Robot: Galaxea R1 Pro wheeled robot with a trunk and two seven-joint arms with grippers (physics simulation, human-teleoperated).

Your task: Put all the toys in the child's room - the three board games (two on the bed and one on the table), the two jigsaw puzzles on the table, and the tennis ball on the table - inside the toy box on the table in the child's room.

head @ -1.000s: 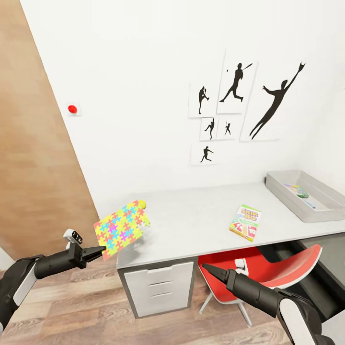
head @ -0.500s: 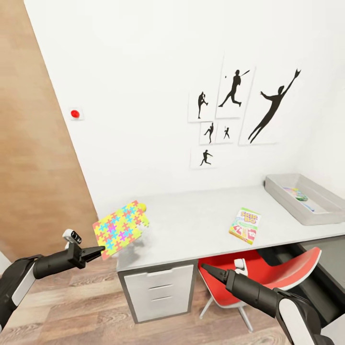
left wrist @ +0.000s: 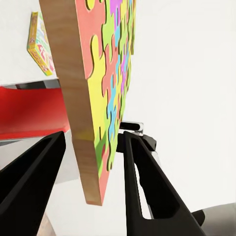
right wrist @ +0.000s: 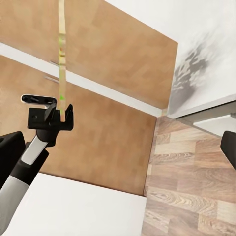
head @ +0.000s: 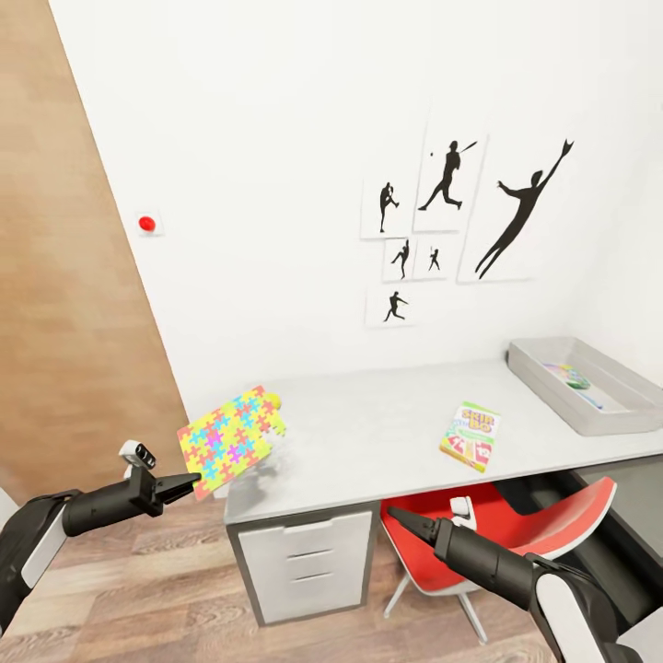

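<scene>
Jigsaw puzzle [head: 231, 439] held off left end of bench [head: 387, 433], pinched at lower corner by left claw [head: 189, 480]. Judged light, stiff, thin; corner hold likely tilt-prone. Right claw [head: 398, 516] empty; open or closed not told. Toy box [head: 589, 382] well apart at right.

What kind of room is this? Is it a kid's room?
Probably a child's bedroom or playroom. Black sports-silhouette pictures hang on the white wall, a SKIP-BO game box lies on the desk, and the left gripper holds a bright jigsaw puzzle. A red swivel chair sits underneath.
</scene>
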